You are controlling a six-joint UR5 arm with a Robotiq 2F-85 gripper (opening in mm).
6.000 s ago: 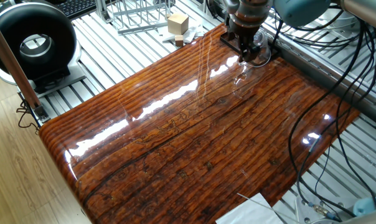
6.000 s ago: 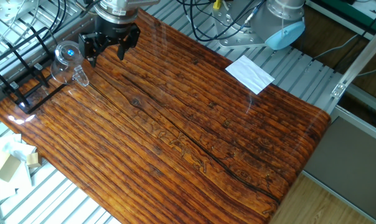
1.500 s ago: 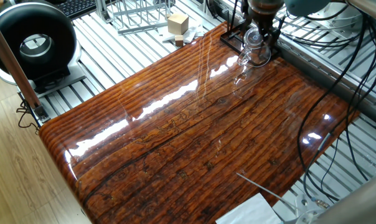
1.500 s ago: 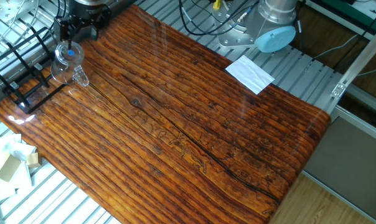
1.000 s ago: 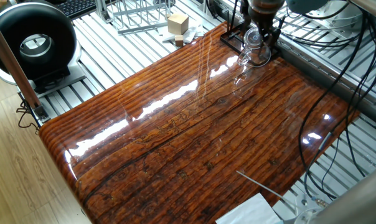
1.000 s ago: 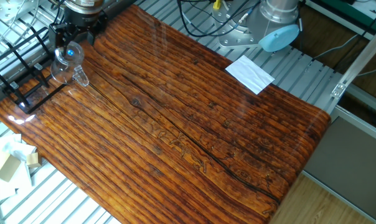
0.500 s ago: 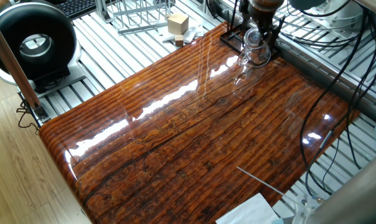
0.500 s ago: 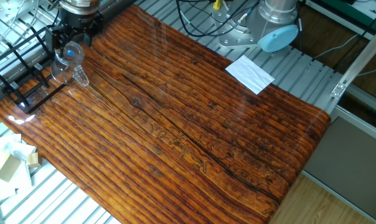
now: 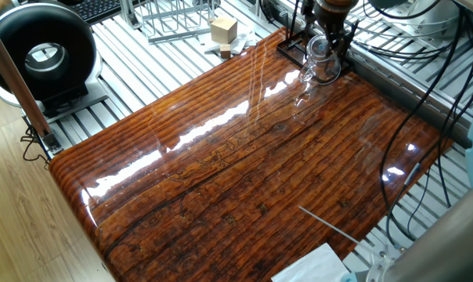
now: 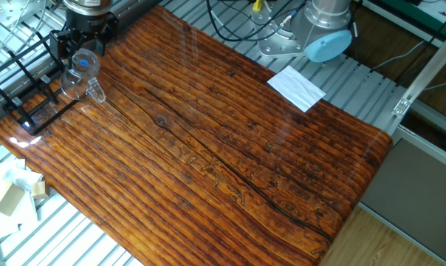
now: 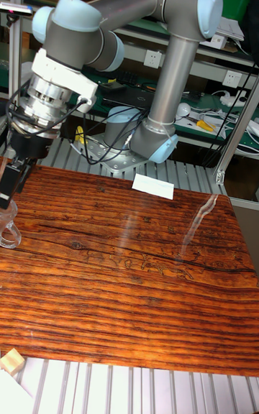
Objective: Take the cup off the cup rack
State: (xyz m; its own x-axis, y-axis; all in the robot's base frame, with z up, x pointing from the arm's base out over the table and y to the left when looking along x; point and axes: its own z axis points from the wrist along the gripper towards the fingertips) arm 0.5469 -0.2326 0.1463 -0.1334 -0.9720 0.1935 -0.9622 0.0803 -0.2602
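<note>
Jaws of the gripper (image 10: 74, 46) stand spread, fingers on either side of the cup (image 10: 77, 74), not clamped. That cup sits tilted on the cup rack (image 10: 27, 81) at the far-left table (image 10: 230, 162) corner; white paper (image 10: 297, 86) lies right.

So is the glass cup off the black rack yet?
Not yet. The cup sits tilted against the cup rack, with the gripper at its top.

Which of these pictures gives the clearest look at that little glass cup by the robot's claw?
The other fixed view: the cup shows whole there, handle included, on the cup rack. One fixed view shows the cup smaller, among glare and cables. The tall fixed view catches only part of it at the picture's edge.
</note>
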